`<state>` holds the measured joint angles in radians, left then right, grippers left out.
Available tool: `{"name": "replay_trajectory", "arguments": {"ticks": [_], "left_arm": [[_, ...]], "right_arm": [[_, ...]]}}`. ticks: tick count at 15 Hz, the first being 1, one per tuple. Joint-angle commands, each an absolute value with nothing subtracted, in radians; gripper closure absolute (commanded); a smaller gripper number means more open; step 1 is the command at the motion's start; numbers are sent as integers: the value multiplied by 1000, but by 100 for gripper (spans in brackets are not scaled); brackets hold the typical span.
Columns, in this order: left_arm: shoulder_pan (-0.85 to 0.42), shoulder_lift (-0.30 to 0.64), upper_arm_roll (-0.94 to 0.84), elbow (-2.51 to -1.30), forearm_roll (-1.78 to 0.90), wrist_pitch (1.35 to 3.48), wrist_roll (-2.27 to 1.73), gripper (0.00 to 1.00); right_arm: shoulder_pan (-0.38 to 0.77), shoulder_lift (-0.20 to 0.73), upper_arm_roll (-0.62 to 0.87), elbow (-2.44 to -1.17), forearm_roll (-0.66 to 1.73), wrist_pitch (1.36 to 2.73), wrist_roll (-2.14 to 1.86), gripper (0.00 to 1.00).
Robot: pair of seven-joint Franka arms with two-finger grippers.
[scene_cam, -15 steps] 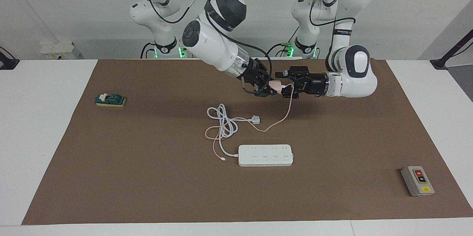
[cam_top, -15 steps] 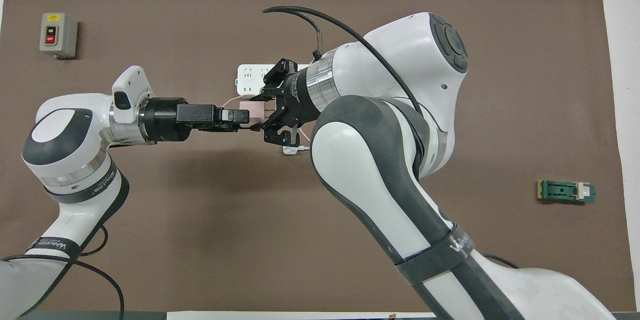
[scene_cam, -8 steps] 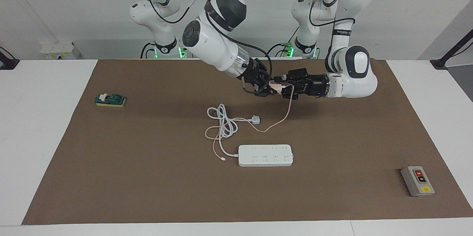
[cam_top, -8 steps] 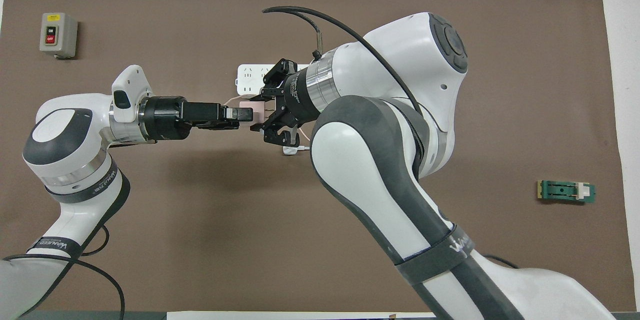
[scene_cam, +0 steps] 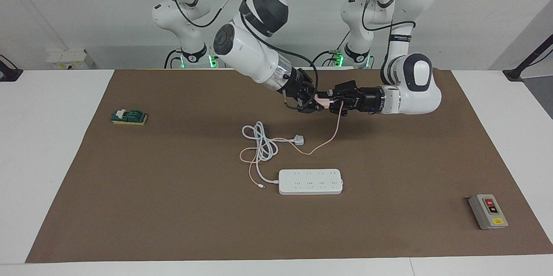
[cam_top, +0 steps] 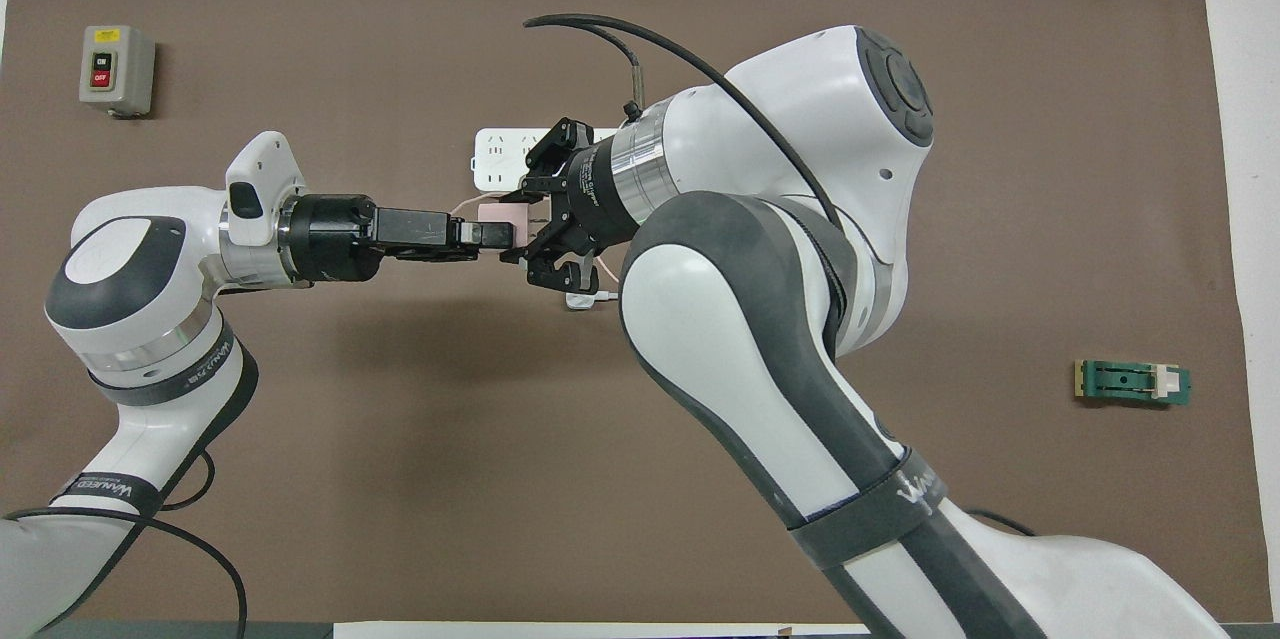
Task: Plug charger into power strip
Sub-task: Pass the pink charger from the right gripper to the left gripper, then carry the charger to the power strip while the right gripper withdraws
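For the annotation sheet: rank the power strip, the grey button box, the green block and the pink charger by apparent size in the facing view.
1. power strip
2. grey button box
3. green block, close to the box, which sits nearer the camera, so unsure
4. pink charger, partly hidden between the hands

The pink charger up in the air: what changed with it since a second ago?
The left gripper slid in and shut on the charger, which the right gripper holds as before, above the mat. The power strip, white plug and grey box stayed put.
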<state>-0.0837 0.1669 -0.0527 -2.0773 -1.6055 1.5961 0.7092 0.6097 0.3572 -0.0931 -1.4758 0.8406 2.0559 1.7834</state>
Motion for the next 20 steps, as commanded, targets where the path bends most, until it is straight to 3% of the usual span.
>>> {"name": "replay_trajectory", "arguments": {"ticks": [1, 3, 4, 5, 12, 20], "left_arm": [[-84, 167, -49, -2079, -1572, 1592, 729, 81], [-87, 167, -49, -2077, -1572, 1598, 729, 83], [-87, 169, -49, -2069, -1572, 1598, 729, 83], [-89, 169, -49, -2060, -1571, 1601, 727, 83], [-77, 158, -48, -2007, -1493, 1603, 710, 83], [-18, 130, -46, -1934, -1156, 1600, 712, 80]], "right_arm": [[614, 351, -94, -1479, 851, 2069, 1795, 100], [612, 351, -94, -1479, 854, 2066, 1798, 100], [611, 351, -95, -1480, 856, 2065, 1811, 65], [612, 351, -95, -1479, 853, 2065, 1825, 2], [583, 351, -103, -1470, 857, 2051, 1839, 0], [355, 348, -106, -1410, 772, 1881, 1780, 0]]}}
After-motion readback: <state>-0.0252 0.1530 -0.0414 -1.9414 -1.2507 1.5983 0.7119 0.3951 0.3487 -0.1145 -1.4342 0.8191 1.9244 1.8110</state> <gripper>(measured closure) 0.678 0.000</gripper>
